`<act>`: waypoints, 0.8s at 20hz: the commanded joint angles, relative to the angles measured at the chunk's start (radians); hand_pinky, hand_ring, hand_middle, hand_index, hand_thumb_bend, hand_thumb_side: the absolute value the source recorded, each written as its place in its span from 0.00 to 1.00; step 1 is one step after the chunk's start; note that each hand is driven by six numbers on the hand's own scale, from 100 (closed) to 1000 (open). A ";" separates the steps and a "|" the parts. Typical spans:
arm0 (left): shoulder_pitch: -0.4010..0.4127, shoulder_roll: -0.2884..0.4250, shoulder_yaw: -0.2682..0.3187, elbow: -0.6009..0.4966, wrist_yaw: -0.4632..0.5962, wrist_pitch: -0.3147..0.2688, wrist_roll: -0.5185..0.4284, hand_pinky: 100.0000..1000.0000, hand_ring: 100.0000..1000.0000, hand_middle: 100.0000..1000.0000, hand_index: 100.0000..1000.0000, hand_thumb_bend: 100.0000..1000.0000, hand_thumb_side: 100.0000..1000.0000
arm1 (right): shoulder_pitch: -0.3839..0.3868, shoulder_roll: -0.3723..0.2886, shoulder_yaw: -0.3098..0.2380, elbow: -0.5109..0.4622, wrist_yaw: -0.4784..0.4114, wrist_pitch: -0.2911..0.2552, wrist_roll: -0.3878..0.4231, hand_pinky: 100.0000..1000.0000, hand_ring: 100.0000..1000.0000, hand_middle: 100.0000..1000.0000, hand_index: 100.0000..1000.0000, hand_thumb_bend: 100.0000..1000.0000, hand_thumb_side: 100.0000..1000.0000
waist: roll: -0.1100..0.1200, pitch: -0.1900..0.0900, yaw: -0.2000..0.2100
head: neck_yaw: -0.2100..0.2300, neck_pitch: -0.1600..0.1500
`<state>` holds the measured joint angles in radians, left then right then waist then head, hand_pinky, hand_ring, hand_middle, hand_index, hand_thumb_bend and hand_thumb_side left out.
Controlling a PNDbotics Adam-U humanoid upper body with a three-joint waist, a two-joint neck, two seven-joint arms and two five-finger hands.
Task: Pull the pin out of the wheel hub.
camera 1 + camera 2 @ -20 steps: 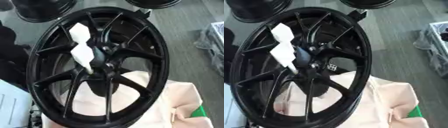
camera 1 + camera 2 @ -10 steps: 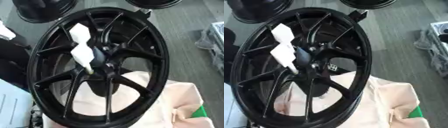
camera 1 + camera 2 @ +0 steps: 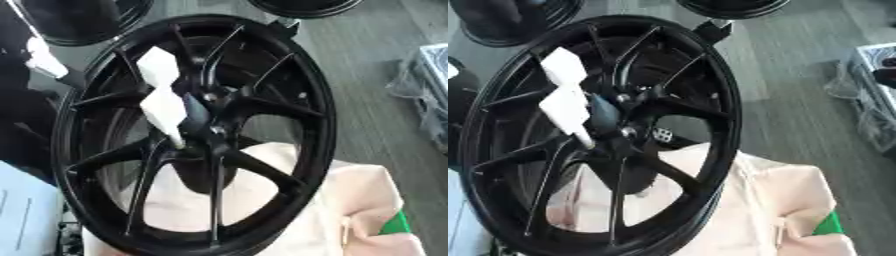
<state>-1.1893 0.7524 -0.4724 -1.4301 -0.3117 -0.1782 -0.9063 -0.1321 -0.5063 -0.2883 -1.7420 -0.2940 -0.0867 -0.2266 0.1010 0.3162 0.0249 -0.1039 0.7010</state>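
While no hand shows, the white pin [image 3: 164, 97] sits in the black wheel hub [image 3: 210, 127]

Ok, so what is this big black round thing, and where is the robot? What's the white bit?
Both pictures come from the two eyes of a camera in the robot's head, looking down, so they look nearly alike. The big black wheel sits on a pale cloth. The white pin sticks out of the wheel's middle; the robot is meant to pull it out. Neither robot hand shows clearly, so nothing is held. More dark wheels lie behind.
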 commanded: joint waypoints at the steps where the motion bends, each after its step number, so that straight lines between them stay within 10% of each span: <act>1: -0.035 -0.015 0.001 0.036 -0.041 -0.024 -0.001 0.82 0.81 0.74 0.80 0.57 0.20 | -0.011 -0.024 -0.002 -0.011 0.002 -0.001 0.004 0.68 0.57 0.53 0.70 0.00 0.57 | -0.010 -0.030 -0.003 | 0.006 -0.012; 16: -0.070 -0.102 -0.027 0.152 -0.046 -0.069 -0.001 0.81 0.81 0.74 0.80 0.54 0.25 | -0.013 -0.017 0.007 -0.006 0.007 0.003 0.014 0.68 0.57 0.53 0.70 0.00 0.57 | -0.014 -0.022 -0.016 | 0.030 -0.008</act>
<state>-1.2345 0.6394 -0.5046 -1.2801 -0.3628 -0.2247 -0.8909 -0.1398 -0.5054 -0.2785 -1.7385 -0.2939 -0.0835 -0.2152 0.0949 0.3164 0.0104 -0.0785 0.7001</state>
